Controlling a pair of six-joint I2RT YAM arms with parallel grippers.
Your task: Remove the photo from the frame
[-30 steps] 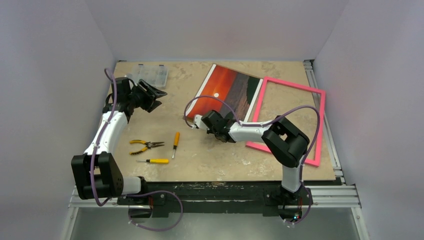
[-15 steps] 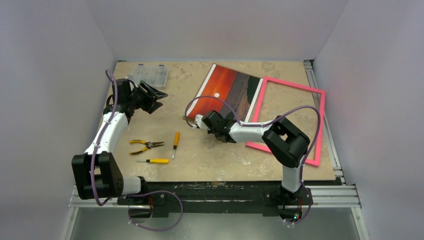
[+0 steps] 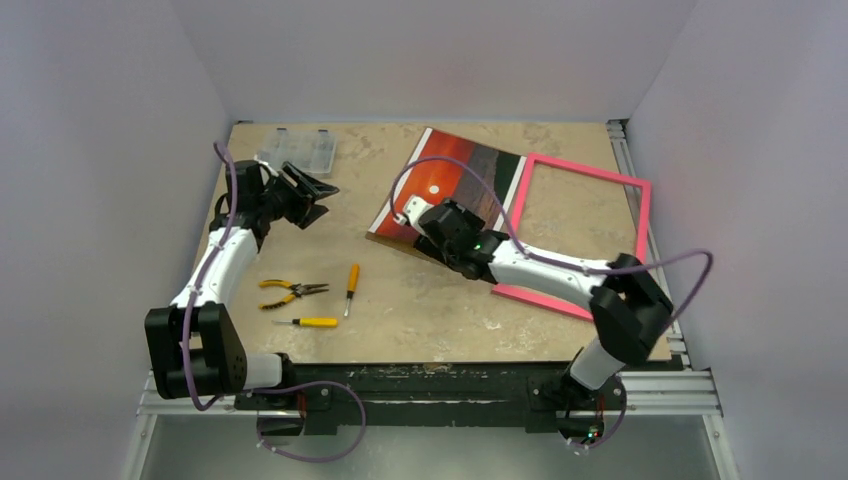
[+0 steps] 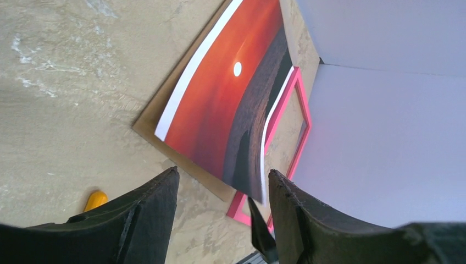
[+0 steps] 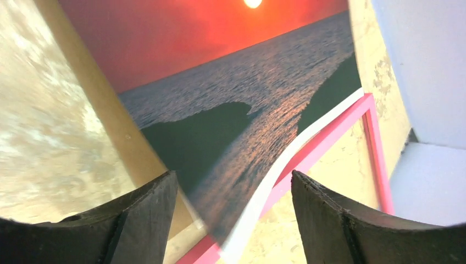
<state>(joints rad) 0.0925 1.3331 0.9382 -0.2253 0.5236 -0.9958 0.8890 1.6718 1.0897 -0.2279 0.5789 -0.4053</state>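
Top view: the photo (image 3: 450,180) is seen lying on the beige tabletop (image 3: 420,310) at far centre, with its long axis running near-left to far-right. The red sky is turned left and the dark landscape right, toward the pink frame (image 3: 585,167), which is laid flat just beside it. The photo's near right corner is covered by the right gripper (image 3: 432,228), and the jaw opening is not resolved here. The left gripper (image 3: 316,196) is positioned left of the photo, apart from it. Left wrist view: the left fingers are seen spread, with nothing between them. Brown board is exposed along the photo's left and near edges. An orange handle tip (image 4: 96,199) is cut off by one finger. Right wrist view: the right fingers are spread wide with nothing clamped, and the landscape end of the photo is seen between them. The white edge strip is curled up beside the frame bar; contact cannot be determined. The sun is cropped by the upper border.
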